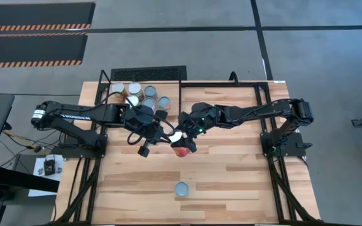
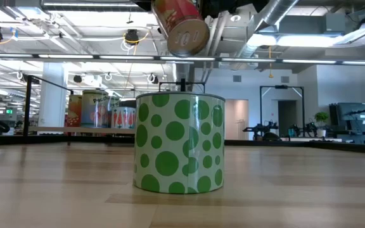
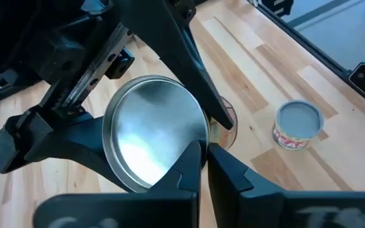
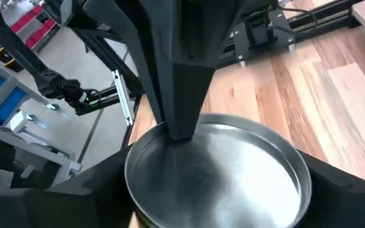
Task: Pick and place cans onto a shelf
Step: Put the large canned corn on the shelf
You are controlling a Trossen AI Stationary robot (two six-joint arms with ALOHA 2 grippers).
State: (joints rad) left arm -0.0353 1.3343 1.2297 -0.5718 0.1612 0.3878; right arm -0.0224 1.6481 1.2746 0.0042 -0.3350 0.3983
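Observation:
My right gripper (image 1: 182, 145) is spread around a red-labelled can (image 1: 181, 150) with a silver top (image 3: 147, 136), held above the table's middle. The can shows tilted at the top of the low view (image 2: 181, 26). My left gripper (image 3: 206, 166) comes from the left and is shut at that can's top rim. Several more cans (image 1: 134, 88) stand on the shelf (image 2: 49, 130) at the far left. One can with a bluish-grey top (image 1: 181, 188) stands on its base near the front edge; it shows green-dotted in the low view (image 2: 179, 142). My left gripper pinches the can's top rim (image 3: 206, 136) between its fingertips. One finger (image 3: 192, 161) lies over the lid and the other (image 3: 228, 168) outside the wall. It comes from the table's left, slanting down. My right gripper holds the can's side wall (image 4: 304, 183) between its two fingers (image 3: 182, 69), which stand on opposite sides just below the top. It comes from the table's right. The can is lifted clear and tilted, its base (image 2: 189, 39) turned toward the near edge.
The lone can stands between the held can and the table's near edge. Black frame rods (image 1: 263, 100) run along the table's right and far sides. A black grate (image 1: 148, 73) lies beyond the far edge behind the shelf.

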